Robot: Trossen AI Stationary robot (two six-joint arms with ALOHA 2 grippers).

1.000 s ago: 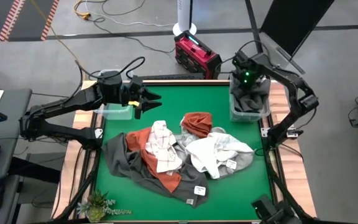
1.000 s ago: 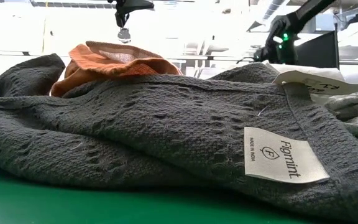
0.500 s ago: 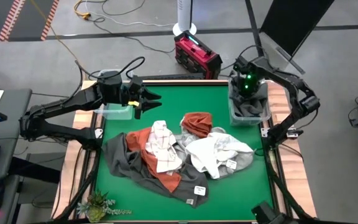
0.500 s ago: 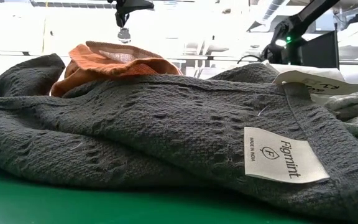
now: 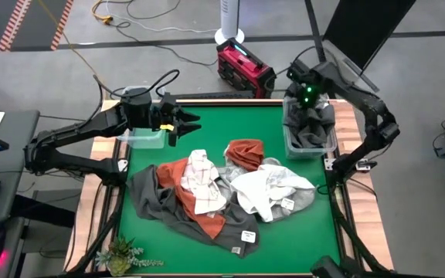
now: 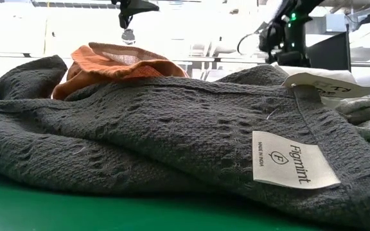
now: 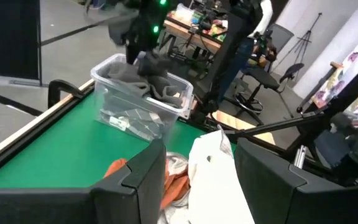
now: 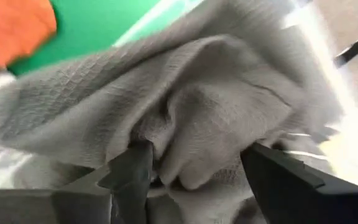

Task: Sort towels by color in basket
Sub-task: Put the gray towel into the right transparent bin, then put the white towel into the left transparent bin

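Observation:
A heap of towels lies mid-table: a dark grey one (image 5: 157,202), a rust orange one (image 5: 194,202) with a white grey-checked one (image 5: 201,181) on it, a second rust orange one (image 5: 246,153), a white one (image 5: 265,189) and a light grey one (image 5: 304,199). Another dark grey towel (image 5: 311,123) fills the clear basket (image 5: 309,147) at the far right. My right gripper (image 8: 197,162) hangs open just above that towel, whose folds bulge up between its fingers. My left gripper (image 5: 185,123) hovers open and empty over the far left. My right gripper stands open, pointing down over the dark grey towel's bunched top fold (image 8: 191,124) in the basket. The cloth lies close against one finger (image 8: 132,171). Whether it still touches, I cannot tell.
A small clear container (image 5: 147,137) stands at the table's far left edge under my left arm. A small plant (image 5: 120,255) sits at the near left corner. Bare green mat (image 5: 230,116) lies between the two grippers along the far side.
My right gripper has opened and let go of the dark grey towel. It has risen a little above the basket. The towel has sunk and spread out inside the basket.

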